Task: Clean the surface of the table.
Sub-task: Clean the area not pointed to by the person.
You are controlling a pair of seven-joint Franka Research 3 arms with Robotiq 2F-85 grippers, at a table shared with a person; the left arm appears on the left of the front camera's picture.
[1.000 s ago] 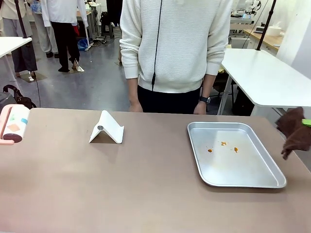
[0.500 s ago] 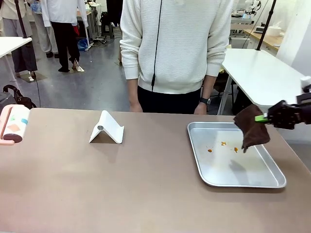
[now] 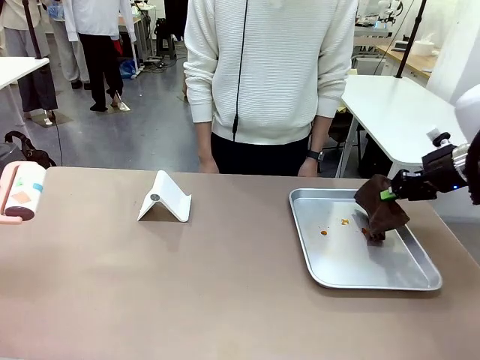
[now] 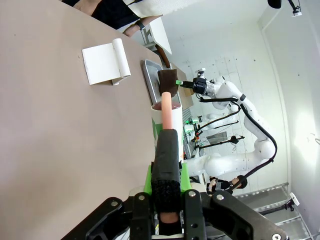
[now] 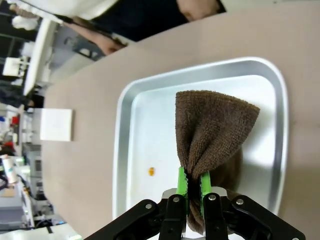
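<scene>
Where your right claw (image 3: 390,195) reaches in from the robot's right side, its green pads are clamped tight on the gathered top of a brown cloth (image 3: 381,211). In the right wrist view the claw (image 5: 191,177) shows the same pinch, with the cloth (image 5: 212,125) fanning out beyond the fingertips.

- The cloth hangs below the claw, and its lower end appears to touch the floor of a metal tray (image 3: 304,247).
- Small orange spots (image 3: 324,232) lie on the tray floor, to the robot's left of the claw.
- The tray rests on the table (image 3: 187,292), directly beneath the claw. The brown top spreads widely from there toward the robot's left.
- A white folded stand (image 3: 165,197) sits on the table, well apart from the right claw.
- A person (image 3: 270,75) stands at the far edge, beyond the claw.

Your left claw (image 4: 168,137) is closed on the pink handle of a lint roller (image 4: 166,107), which runs out past its fingertips. The stand (image 4: 106,64) lies farther ahead of it.
</scene>
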